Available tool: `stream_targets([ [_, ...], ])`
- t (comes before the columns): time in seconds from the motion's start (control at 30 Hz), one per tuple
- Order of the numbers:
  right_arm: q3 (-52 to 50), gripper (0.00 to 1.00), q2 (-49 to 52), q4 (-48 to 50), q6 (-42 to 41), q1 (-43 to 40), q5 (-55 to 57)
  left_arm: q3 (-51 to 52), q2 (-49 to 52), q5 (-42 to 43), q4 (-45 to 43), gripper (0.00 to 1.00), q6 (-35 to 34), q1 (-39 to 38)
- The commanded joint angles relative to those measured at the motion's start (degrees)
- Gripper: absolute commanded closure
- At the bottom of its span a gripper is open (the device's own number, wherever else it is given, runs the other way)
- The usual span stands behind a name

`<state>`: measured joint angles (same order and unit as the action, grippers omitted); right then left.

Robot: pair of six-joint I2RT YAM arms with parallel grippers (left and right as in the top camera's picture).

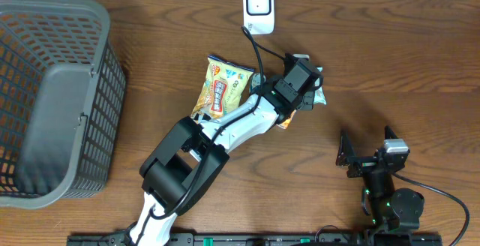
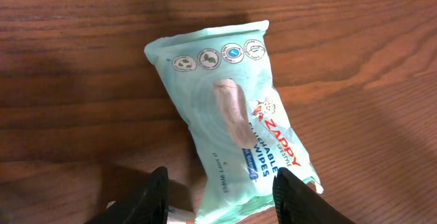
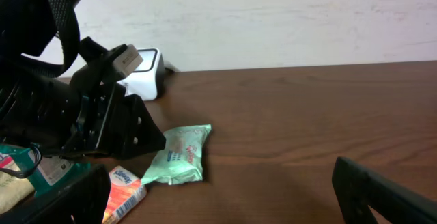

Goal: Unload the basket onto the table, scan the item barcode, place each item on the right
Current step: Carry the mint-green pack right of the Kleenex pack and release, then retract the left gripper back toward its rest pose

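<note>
Hovering low over the one mint-green soft pack of flushable wipes (image 2: 229, 115), the left gripper (image 2: 222, 195) shows its two black fingers (image 2: 153, 197) parted at a moderate width, one on each side of the pack's lower end. The pack lies flat and slightly askew on the brown wooden table (image 1: 390, 43). Its printed face is up, with a row of four round symbols at the far end and a pale flap down the middle. Whether either finger touches the wrapper cannot be told from the wrist view.

Four packaged goods are on the table. The wipes lie near the middle, below and to the right of the single white box-shaped barcode scanner (image 1: 259, 7) at the far edge. One yellow crinkled snack bag (image 1: 221, 87) and one teal pack lie to their left, and one small orange packet (image 3: 124, 186) sits just beside their near corner. One black cable (image 1: 253, 42) loops from the left gripper back along the white-and-black left arm (image 1: 225, 130), which reaches diagonally across the middle of the table.

At the table's left end stands one grey plastic lattice basket (image 1: 105, 88), well apart from the goods. The right gripper (image 3: 218, 186) is at the near right, its two dark fingers spread wide with nothing between them, facing the wipes from a distance.
</note>
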<state>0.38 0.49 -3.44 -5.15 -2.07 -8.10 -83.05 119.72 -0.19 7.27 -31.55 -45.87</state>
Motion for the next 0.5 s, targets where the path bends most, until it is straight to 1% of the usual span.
stream_targets([
  [0.0,-0.07,0.01,-0.02,-0.22,0.52,-0.2,0.07,-0.94,-0.9,-0.46,0.13,0.5,0.33,-0.2],
  [0.23,-0.07,0.01,0.0,-0.22,0.52,-0.2,0.07,-0.94,-5.9,-0.26,0.48,0.5,2.99,-0.24],
  [0.37,-0.07,0.01,0.0,-0.22,0.52,-0.2,0.07,-0.94,-10.95,-0.28,0.83,0.49,7.58,-0.24],
  [0.47,-0.07,0.01,0.0,-0.22,0.52,-0.2,0.07,-0.96,-15.5,-0.31,1.27,0.45,11.78,-0.24],
])
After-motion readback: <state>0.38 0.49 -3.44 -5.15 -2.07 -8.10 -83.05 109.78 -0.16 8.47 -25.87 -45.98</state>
